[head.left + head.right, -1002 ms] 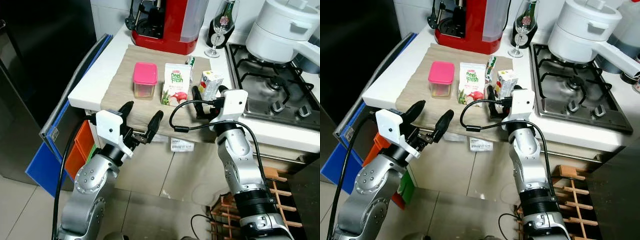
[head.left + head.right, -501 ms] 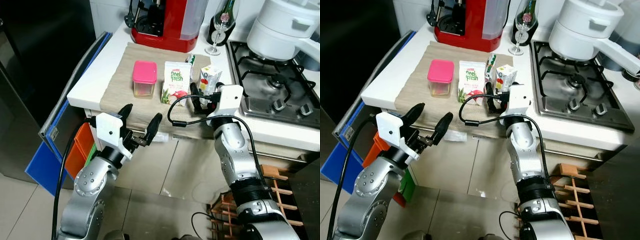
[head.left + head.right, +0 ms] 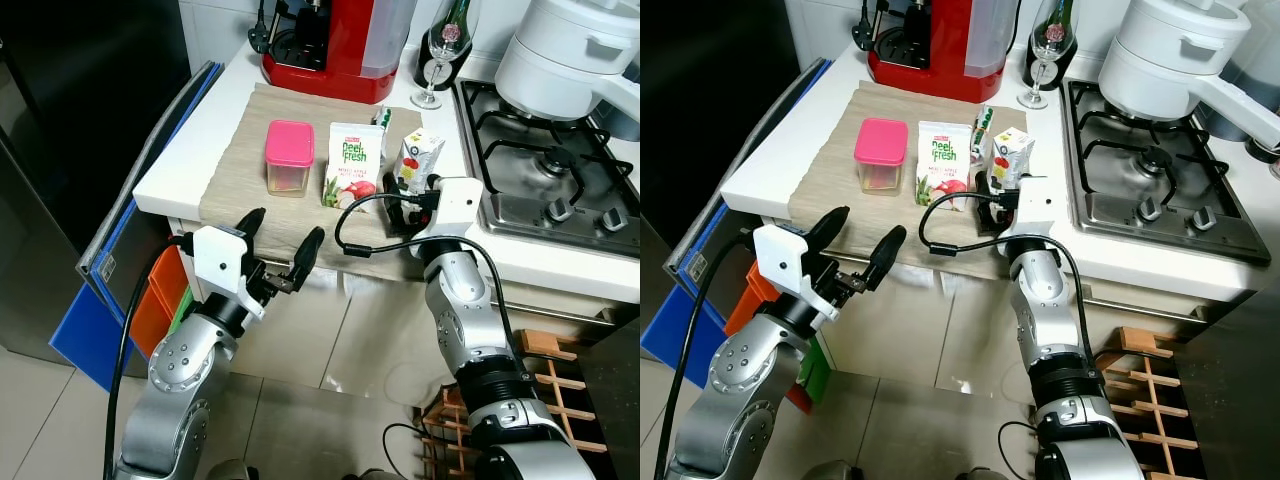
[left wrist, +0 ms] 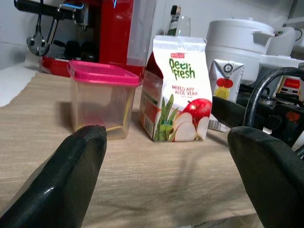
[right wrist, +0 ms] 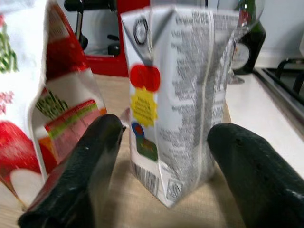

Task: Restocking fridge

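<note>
Reaching over the edge of the tabletop (image 3: 175, 165), the right claw (image 3: 400, 197) has its two black fingers wide open, one on each side of the small juice box (image 3: 418, 160). From the right wrist view, the small juice box (image 5: 178, 90) stands between the fingers (image 5: 90, 156), and there is a thin gap on each side. The claw is not squeezing it. It holds nothing.

The small juice box stands upright on a tan cloth (image 3: 240, 170) that lies on the tabletop. Just beside it, on the robot's left, stands a bigger carton (image 3: 350, 165) with a red apple picture on it. Next along is a clear tub with a pink lid (image 3: 290, 158). All three stand in a row on the cloth.

The left claw (image 3: 280, 240) hangs in the air in front of the tabletop edge, slightly higher than the cloth. Its fingers (image 4: 71, 166) are spread wide apart and hold nothing. It touches nothing.

Behind the cloth is a red coffee machine (image 3: 335, 50). A wine glass (image 3: 437, 55) stands next to it. On the robot's right is a stove (image 3: 545, 175) with a big white pot (image 3: 570, 55) on it. A dark fridge (image 3: 60, 150) stands on the robot's left, well apart from the row of things.
</note>
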